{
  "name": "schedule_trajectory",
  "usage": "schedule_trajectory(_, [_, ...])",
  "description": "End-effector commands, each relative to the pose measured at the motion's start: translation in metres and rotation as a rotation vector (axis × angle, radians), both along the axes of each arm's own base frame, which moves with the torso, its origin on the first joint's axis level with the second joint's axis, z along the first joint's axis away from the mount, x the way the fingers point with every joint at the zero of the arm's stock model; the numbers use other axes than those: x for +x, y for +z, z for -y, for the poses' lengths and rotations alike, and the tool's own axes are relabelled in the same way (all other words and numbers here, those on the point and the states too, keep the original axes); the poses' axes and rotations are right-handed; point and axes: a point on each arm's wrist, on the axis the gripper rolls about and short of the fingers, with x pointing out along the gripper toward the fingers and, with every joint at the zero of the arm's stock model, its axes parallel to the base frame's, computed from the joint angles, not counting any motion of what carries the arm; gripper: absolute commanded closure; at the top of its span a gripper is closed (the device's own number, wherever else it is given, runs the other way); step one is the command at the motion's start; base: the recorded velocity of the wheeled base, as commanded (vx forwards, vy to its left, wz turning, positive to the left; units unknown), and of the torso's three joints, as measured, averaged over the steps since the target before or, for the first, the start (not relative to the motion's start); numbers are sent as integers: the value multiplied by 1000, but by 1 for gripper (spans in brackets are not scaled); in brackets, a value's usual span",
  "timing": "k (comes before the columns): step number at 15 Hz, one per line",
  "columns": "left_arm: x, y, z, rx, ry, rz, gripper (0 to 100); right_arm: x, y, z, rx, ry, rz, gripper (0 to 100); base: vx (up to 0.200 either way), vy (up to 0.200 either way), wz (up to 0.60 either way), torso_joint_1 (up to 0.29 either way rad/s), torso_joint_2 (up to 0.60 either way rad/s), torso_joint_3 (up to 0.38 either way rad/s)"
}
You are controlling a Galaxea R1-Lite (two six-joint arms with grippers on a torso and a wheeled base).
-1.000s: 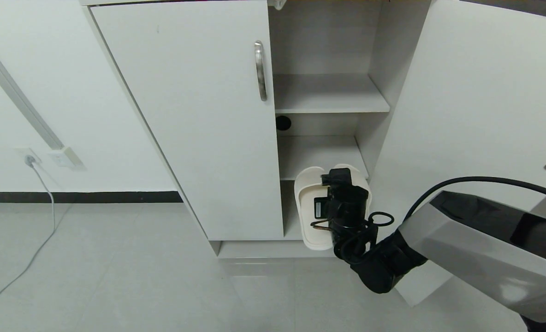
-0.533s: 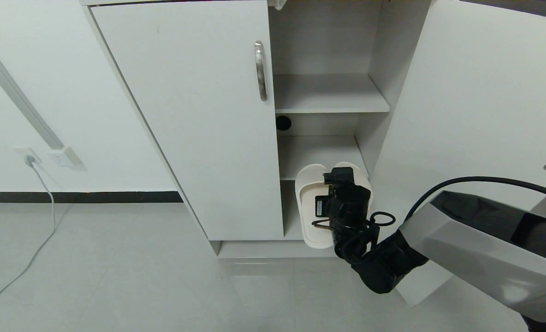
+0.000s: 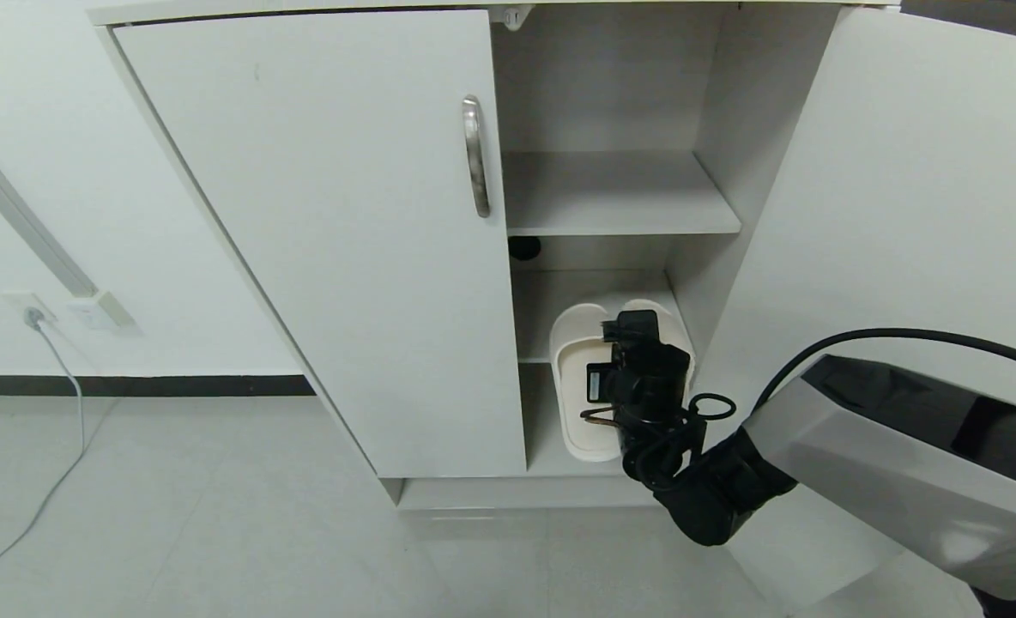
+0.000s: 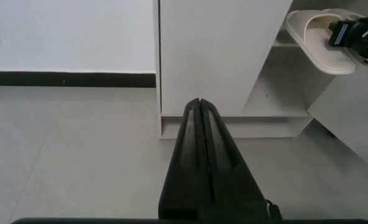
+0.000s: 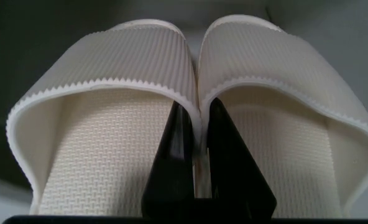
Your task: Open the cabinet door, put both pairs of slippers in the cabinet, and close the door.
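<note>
Here, the right gripper point(image 3: 632, 330) comes in from 5 o'clock in the head view. Its jaws are set narrow and clamp the touching inner edges of the two cream slippers point(image 3: 572, 403), which lie side by side, soles down and toes pointing into the cabinet point(image 3: 731, 112). The pair hangs at the cabinet's mouth, in front of the lower shelf point(image 3: 589, 300) and the bottom compartment; whether it has crossed the front edge cannot be told. The upper shelf point(image 3: 615, 193) sits at 12 o'clock from the slippers. At 9 o'clock of the opening the left door point(image 3: 328, 232) is shut, its handle point(image 3: 473, 156) upright. At 3 o'clock the right door point(image 3: 903, 189) stands swung out. The left gripper point(image 4: 199, 102) hovers over the floor point(image 4: 78, 149) well short of the cabinet, fingers pressed together on nothing. A wall socket point(image 3: 32, 311) is at far 9 o'clock.
</note>
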Motion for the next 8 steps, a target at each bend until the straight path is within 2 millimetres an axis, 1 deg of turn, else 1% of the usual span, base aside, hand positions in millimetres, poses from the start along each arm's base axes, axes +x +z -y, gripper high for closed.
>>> schedule_trajectory(1, [0,0,0,0,0,-1,100,0,-2,0,-4,0,-4,100,200,0,0,2,2,2])
schedule_trajectory(3, [0,0,0,0,0,-1,100,3,-9,1,-10,2,-13,100,200,0,0,2,2,0])
schedule_trajectory(6, [0,0,0,-3,2,-1,100,7,-21,2,-24,3,-33,100,0,0,0,0,0,0])
schedule_trajectory(8, [0,0,0,-5,3,-1,100,11,-27,4,-34,48,-43,100,0,0,0,0,0,0])
